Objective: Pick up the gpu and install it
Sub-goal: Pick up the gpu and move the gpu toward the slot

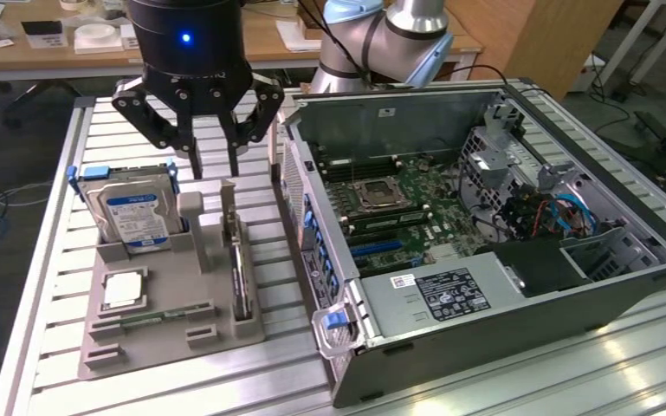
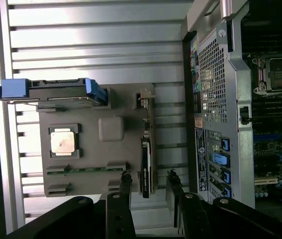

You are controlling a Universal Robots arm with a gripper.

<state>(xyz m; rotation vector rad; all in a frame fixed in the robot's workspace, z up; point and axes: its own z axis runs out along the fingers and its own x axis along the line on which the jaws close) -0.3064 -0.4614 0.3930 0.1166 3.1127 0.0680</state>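
As the tool (image 1: 215, 170) gapes, the tray (image 1: 183, 279) holds the gpu (image 1: 238, 269).

- Blue-and-white label (image 1: 134, 211) on the broad face of the hard drive (image 1: 125, 185), standing on edge; lines of print there, none legible
- Black label (image 1: 453, 293) with white print and rows of small marks on top of the power supply (image 1: 393, 319) inside the computer case (image 1: 610, 286); wording too fine to make out
- Small white sticker (image 1: 404, 281) with a reddish mark, just beside that black label on the same power supply; unreadable
- Dark label (image 2: 201, 154) with pale print on the case's rear panel, a small pale sticker (image 2: 198, 122) just beside it; neither legible
- No word, brand or number readable anywhere
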